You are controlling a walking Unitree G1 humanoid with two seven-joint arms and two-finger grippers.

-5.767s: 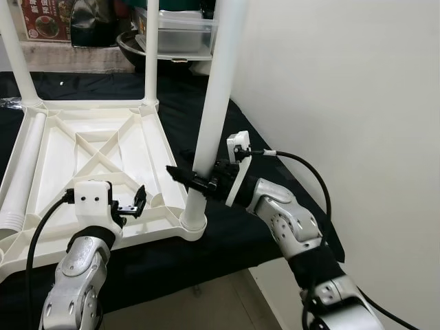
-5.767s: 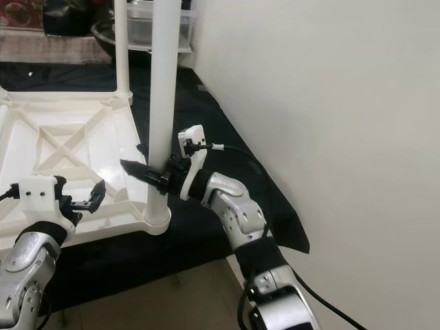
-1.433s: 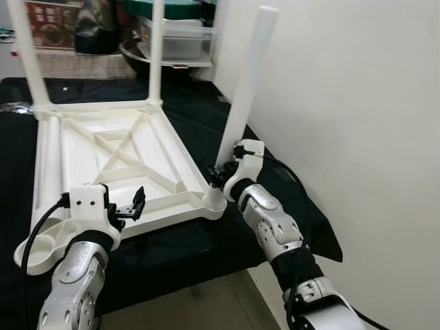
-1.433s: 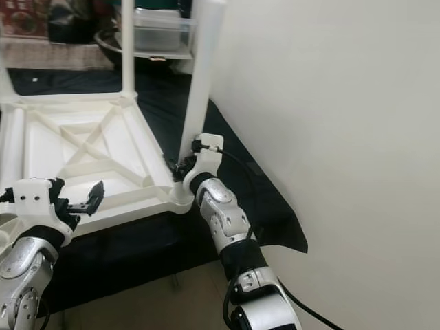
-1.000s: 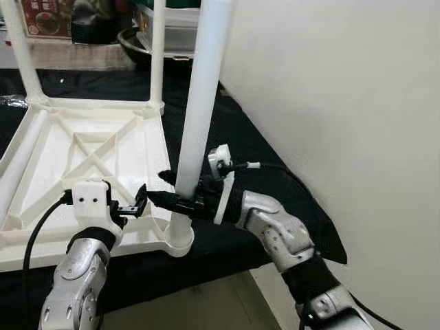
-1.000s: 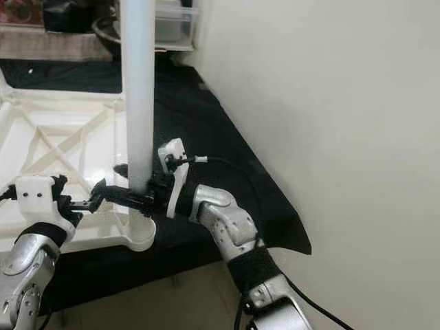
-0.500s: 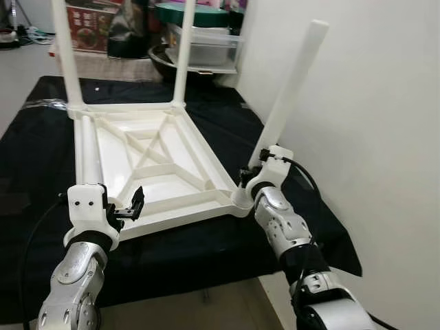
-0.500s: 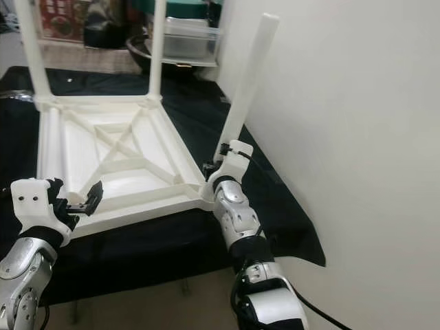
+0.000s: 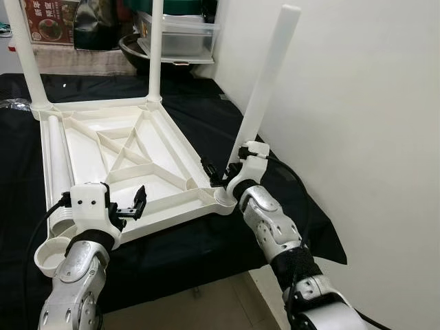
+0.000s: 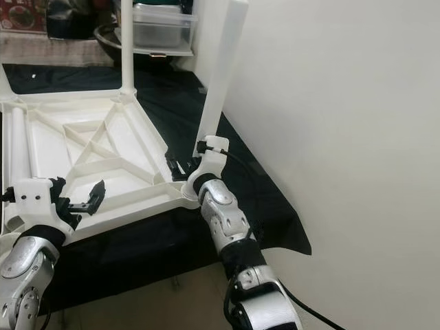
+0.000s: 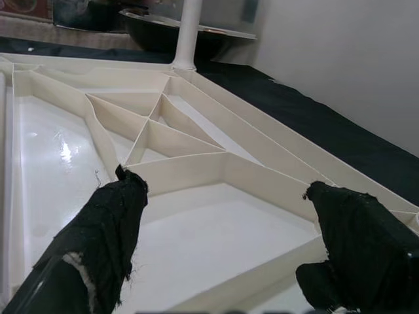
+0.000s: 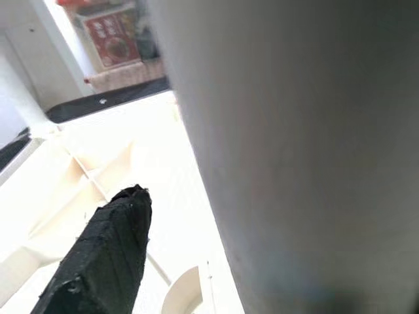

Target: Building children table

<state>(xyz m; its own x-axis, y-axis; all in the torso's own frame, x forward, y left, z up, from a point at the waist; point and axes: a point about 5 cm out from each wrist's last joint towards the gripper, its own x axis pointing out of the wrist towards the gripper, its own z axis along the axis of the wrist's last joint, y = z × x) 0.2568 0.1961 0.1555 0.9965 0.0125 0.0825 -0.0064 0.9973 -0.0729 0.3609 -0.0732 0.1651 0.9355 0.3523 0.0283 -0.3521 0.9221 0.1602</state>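
So the white plastic table top [image 9: 117, 155] is lying upside down on a black cloth [image 9: 199, 103], underside facing up, and you can see the molded ribs making an X with straight bars across it, all smooth and a bit glossy. Two round white legs stand upright in the far corner sockets, the far left leg [image 9: 19, 48] and the far right leg [image 9: 156, 48]. A third leg [image 9: 265, 89] is at the near right corner, a plain round tube with a flat end, and it's tilted, leaning out toward the pale wall [image 9: 357, 103] instead of standing straight. The right gripper [image 9: 218, 176] is down at the base of that leg right by the corner socket, and its black fingers are open by the tube; in the right wrist view the leg is a big blurry grey-white column right next to one black finger [image 12: 105, 252]. A fourth leg [image 9: 58, 168] is just lying flat along the left edge of the top, ribbed at its near end, and the near left corner socket [image 9: 49, 254] is a round open cup. The left gripper [image 9: 129, 206] hovers over the near edge of the top with its two fuzzy black fingers [image 11: 114, 216] spread apart, holding nothing. Behind the cloth there's a clear plastic tub [image 9: 180, 31] and a red box [image 9: 49, 14].
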